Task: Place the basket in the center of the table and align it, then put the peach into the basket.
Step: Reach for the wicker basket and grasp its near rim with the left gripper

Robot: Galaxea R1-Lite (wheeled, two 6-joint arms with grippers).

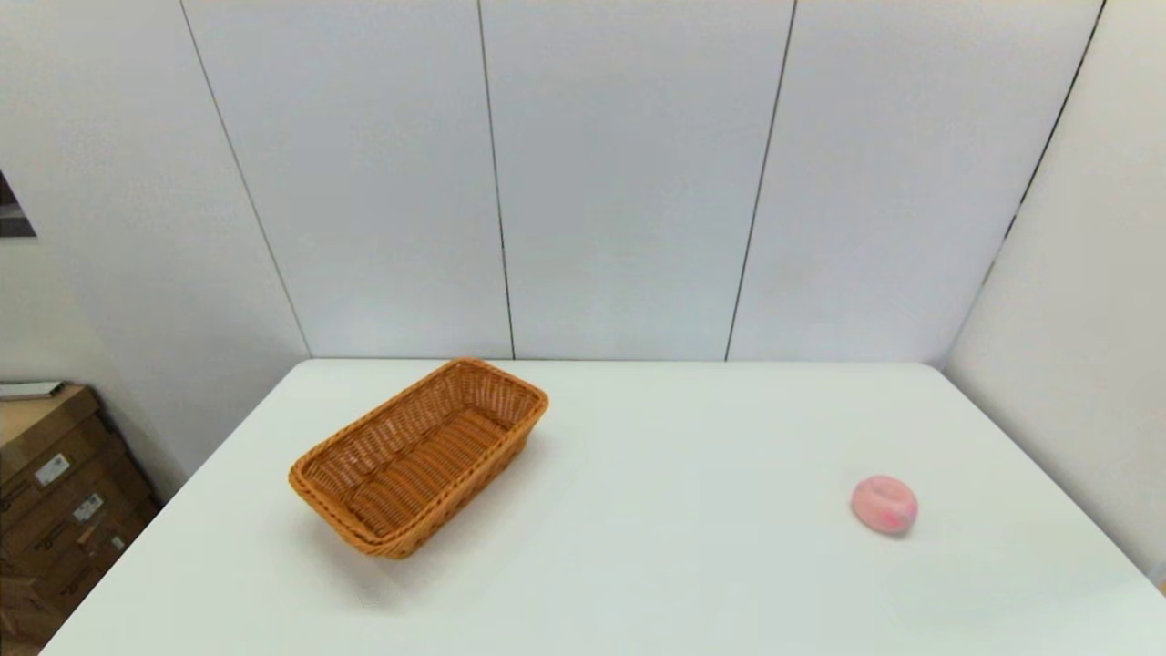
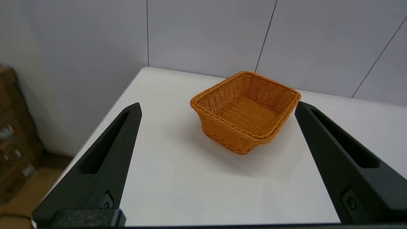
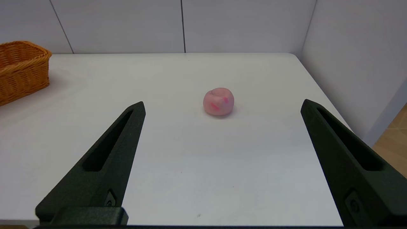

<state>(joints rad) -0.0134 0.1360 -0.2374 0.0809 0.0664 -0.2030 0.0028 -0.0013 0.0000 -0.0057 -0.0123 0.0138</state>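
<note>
Wicker basket (image 1: pixel 421 457) sits skewed on the table's (image 1: pixel 638 565) left, peach (image 1: pixel 884 504) far right; both grippers, left (image 2: pixel 217 108) and right (image 3: pixel 222 106), hang back spread wide and empty; light weave probably skids or spins when nudged.

Nothing here can be read: the boxes (image 1: pixel 55 497) stacked on the floor left of the table carry a few white stickers (image 1: pixel 52 469), but whatever is printed on them is too small to make out, and I see no writing anywhere else
</note>
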